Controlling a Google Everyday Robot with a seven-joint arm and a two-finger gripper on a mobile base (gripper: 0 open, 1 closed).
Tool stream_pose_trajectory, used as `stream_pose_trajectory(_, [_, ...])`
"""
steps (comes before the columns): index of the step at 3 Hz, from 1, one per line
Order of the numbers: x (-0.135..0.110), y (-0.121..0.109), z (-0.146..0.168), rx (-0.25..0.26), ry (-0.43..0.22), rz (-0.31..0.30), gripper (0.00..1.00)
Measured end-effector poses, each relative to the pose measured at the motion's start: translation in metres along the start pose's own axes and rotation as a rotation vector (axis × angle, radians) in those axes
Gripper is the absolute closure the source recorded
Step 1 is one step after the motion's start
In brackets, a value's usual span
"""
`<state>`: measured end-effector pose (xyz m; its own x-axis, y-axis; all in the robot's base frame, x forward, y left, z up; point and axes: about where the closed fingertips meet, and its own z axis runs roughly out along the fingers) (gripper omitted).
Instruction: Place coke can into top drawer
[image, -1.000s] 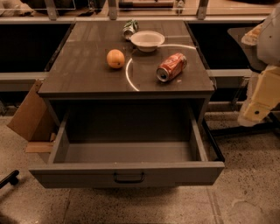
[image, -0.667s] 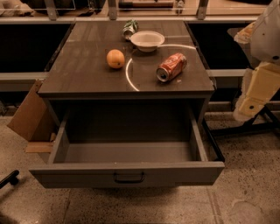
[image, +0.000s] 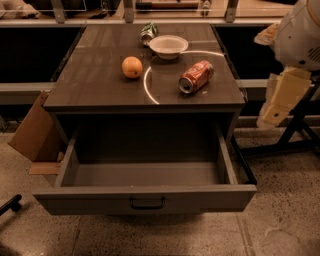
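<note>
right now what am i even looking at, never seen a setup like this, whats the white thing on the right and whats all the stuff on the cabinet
There is one picture, from a single camera looking down at a dark cabinet from its front. The white and cream shape at the right edge is a robot's arm. Its gripper hangs beside the cabinet, off to the right, away from everything on top.

On the cabinet lie a coke can on its side, an orange, a white bowl and, behind the bowl, a green-and-silver can. Below, the top drawer is pulled open, and the coke can is not yet in it. A cardboard box leans at the left.

Red coke can (image: 196, 76), cream claw (image: 272, 114) far right
</note>
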<state>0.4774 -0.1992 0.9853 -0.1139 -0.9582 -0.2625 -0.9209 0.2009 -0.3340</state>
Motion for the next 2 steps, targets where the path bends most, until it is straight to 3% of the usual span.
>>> stream_pose_trajectory(2, [-0.019,-0.039,0.048,-0.036,-0.167,-0.112,0.0])
